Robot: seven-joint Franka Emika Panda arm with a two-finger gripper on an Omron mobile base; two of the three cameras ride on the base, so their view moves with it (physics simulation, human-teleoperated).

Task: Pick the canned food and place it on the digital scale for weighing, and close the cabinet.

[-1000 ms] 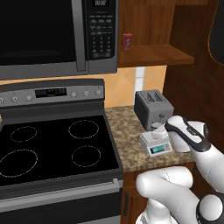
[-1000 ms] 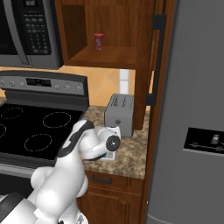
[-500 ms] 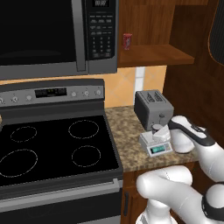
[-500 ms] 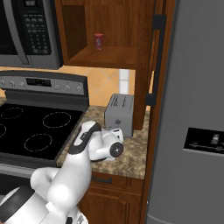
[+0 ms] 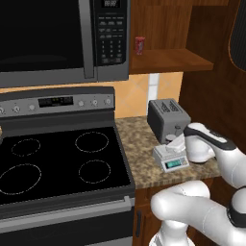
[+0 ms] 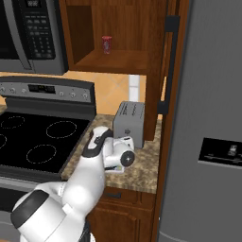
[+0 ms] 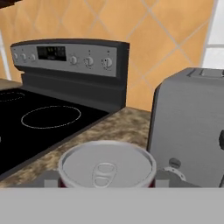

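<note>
Over the last second the white arm has shifted its wrist slightly, its hand still over the small white square-topped digital scale with the teal display (image 5: 169, 156), which sits on the speckled bench at the grey two-slot toaster's (image 5: 166, 119) 6 o'clock. In the hand view the short dark-red can with a pale pull-tab top (image 7: 107, 167) sits close below the camera, toaster at its 3 o'clock. I judge the placing nearly done or just done. The jaws' opening is hidden; I cannot tell whether they hold the can.

The brown wooden wall cabinet (image 6: 113, 59) stands open, a slim bright red can (image 6: 107, 44) on its shelf. No writing is legible anywhere.
</note>
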